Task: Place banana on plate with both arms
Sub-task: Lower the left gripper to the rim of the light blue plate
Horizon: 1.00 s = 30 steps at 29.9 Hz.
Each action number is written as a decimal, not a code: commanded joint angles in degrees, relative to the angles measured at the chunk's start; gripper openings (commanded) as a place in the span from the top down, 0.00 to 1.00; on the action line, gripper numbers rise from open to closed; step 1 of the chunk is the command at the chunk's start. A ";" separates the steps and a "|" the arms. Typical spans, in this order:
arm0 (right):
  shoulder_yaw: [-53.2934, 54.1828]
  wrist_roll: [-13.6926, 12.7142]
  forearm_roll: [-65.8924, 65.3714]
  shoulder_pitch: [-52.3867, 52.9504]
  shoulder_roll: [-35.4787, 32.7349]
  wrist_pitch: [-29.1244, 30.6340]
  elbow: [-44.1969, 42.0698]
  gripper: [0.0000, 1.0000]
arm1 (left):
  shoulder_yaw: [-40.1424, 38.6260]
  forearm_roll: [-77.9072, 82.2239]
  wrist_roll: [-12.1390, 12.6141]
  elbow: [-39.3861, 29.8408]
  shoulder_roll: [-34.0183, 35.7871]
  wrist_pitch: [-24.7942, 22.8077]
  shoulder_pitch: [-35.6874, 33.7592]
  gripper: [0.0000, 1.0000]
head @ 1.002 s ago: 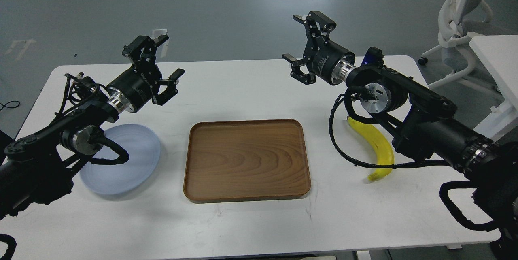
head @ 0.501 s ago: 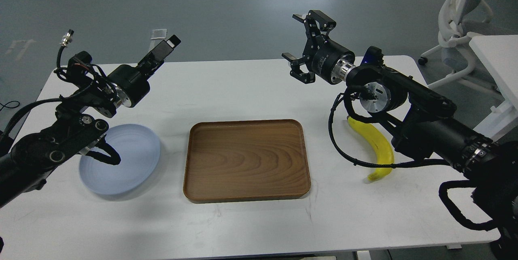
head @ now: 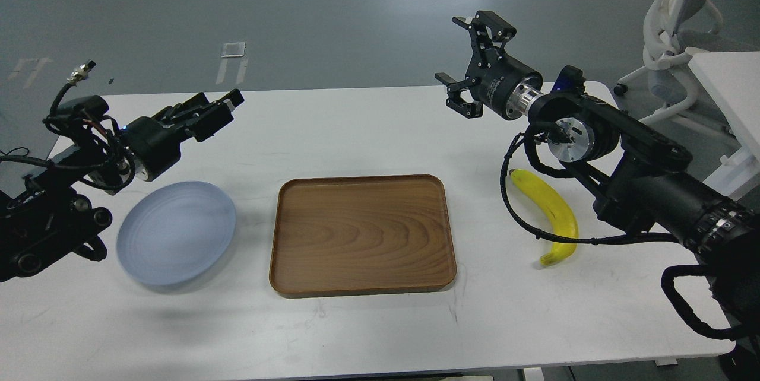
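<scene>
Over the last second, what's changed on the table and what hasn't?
The left gripper rolled from a spread, open pose to side-on and swung leftward, uncovering the plate. The right gripper shifted right and slightly back, jaws open as before, exposing the banana stem end. Nothing was grasped or released. Banana, plate and wooden tray stayed put.

Left gripper (head: 222, 109) fingers indistinguishable edge-on

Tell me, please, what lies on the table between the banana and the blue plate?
In the head view, the brown wooden tray lies between the banana and the plate. It touches neither; bare white table shows on both sides.
</scene>
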 commanded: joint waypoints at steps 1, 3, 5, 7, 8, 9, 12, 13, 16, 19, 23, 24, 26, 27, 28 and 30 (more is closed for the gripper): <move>0.93 -0.09 0.13 -0.98 -1.10 0.10 0.03 0.01 | 3.96 0.70 -1.14 -0.13 2.54 4.58 -0.04 0.02; 1.90 -0.18 0.13 -1.94 -1.37 0.27 0.11 0.01 | 6.08 0.70 -1.90 -0.13 3.59 6.34 -0.12 0.02; 2.52 -0.09 0.13 -3.00 -1.55 0.36 0.20 0.01 | 6.97 0.79 -1.90 -0.13 4.82 6.97 -0.12 0.02; 2.87 -0.09 0.04 -3.61 -1.90 0.36 0.20 0.01 | 7.14 0.96 -1.90 -0.04 5.88 6.97 -0.04 0.03; 2.87 -0.09 0.04 -3.88 -2.07 0.36 0.20 0.01 | 7.14 1.14 -1.90 -0.04 6.14 6.97 -0.04 0.03; 2.96 -0.09 0.04 -4.14 -2.42 0.36 0.12 0.01 | 7.14 1.92 -1.90 -0.04 6.50 6.97 -0.04 0.03; 3.22 -0.09 0.04 -4.58 -2.78 0.36 -0.15 0.01 | 7.14 3.42 -1.90 -0.13 8.34 6.97 0.31 0.02; 3.40 -0.09 0.04 -4.67 -2.87 0.36 -0.32 0.01 | 7.14 3.42 -1.90 -0.13 8.61 6.97 0.49 0.02; 4.01 -0.09 0.04 -5.55 -3.83 0.36 -0.41 0.01 | 7.23 3.34 -1.85 -0.13 9.31 6.88 1.37 0.02; 4.01 -0.09 0.04 -5.73 -4.45 0.36 -0.41 0.01 | 8.11 3.34 -1.85 -0.13 9.75 6.97 2.51 0.02; 4.80 -0.09 0.04 -6.87 -5.76 0.45 -0.24 0.01 | 8.73 3.42 -1.85 -0.13 10.54 6.97 4.44 0.02; 5.33 -0.09 0.04 -7.48 -5.85 0.45 -0.24 0.01 | 8.73 3.42 -1.90 -0.13 10.54 6.97 5.06 0.02; 5.77 0.00 0.04 -8.10 -5.85 0.45 -0.15 0.01 | 8.73 3.42 -1.90 -0.31 10.63 6.97 5.41 0.02; 5.94 0.00 0.04 -8.54 -5.85 0.45 -0.06 0.01 | 8.73 3.42 -1.90 -0.39 10.63 6.97 5.50 0.02; 6.12 0.00 0.04 -8.63 -5.85 0.45 -0.06 0.01 | 8.73 3.42 -1.90 -0.39 10.63 6.97 5.50 0.02; 6.91 0.08 0.04 -9.07 -5.85 0.19 -0.24 0.01 | 8.81 3.51 -1.90 -0.39 10.63 6.97 6.11 0.02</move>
